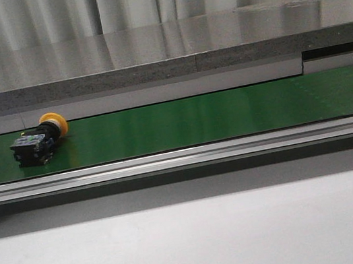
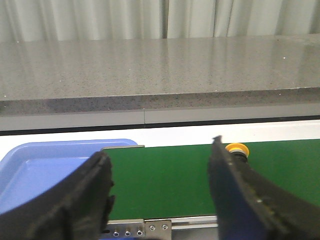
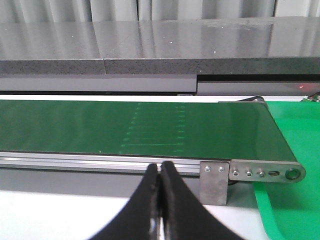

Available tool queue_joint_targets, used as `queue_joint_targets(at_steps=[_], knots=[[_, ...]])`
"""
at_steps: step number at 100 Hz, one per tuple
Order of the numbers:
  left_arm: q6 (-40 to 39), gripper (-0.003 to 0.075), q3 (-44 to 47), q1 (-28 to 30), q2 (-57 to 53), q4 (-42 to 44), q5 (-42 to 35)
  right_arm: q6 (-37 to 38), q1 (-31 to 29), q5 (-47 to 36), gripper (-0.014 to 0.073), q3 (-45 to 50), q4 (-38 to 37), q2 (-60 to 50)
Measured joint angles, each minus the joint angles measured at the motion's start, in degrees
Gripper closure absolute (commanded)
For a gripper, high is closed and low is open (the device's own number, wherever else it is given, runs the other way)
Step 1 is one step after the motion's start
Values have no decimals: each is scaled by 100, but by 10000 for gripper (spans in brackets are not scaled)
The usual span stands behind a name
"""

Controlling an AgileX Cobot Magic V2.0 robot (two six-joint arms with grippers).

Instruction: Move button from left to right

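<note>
The button (image 1: 36, 143) lies on its side on the green conveyor belt (image 1: 195, 120) at the far left, black body toward me, yellow-orange cap (image 1: 53, 121) toward the back. In the left wrist view its cap (image 2: 236, 148) shows just behind one finger; the body is hidden by that finger. My left gripper (image 2: 160, 165) is open and empty, hanging before the belt's left end. My right gripper (image 3: 160, 167) is shut and empty, in front of the belt's rail near its right end. Neither gripper shows in the front view.
A blue tray (image 2: 40, 165) stands at the belt's left end, a green tray (image 3: 295, 150) at its right end. An aluminium rail (image 1: 181, 157) runs along the belt's front. A grey stone ledge (image 1: 149, 55) runs behind the belt.
</note>
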Motion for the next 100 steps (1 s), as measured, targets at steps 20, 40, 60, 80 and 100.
queue_joint_targets(at_steps=[20,40,60,80,100], knots=[[0,741,0,0,0,0,0,0,0,0,661,0,0,0],[0,741,0,0,0,0,0,0,0,-9,661,0,0,0],[0,741,0,0,0,0,0,0,0,-346,661,0,0,0],[0,741,0,0,0,0,0,0,0,-525,661,-125,0,0],[0,741,0,0,0,0,0,0,0,-158,661,-1080,0,584]])
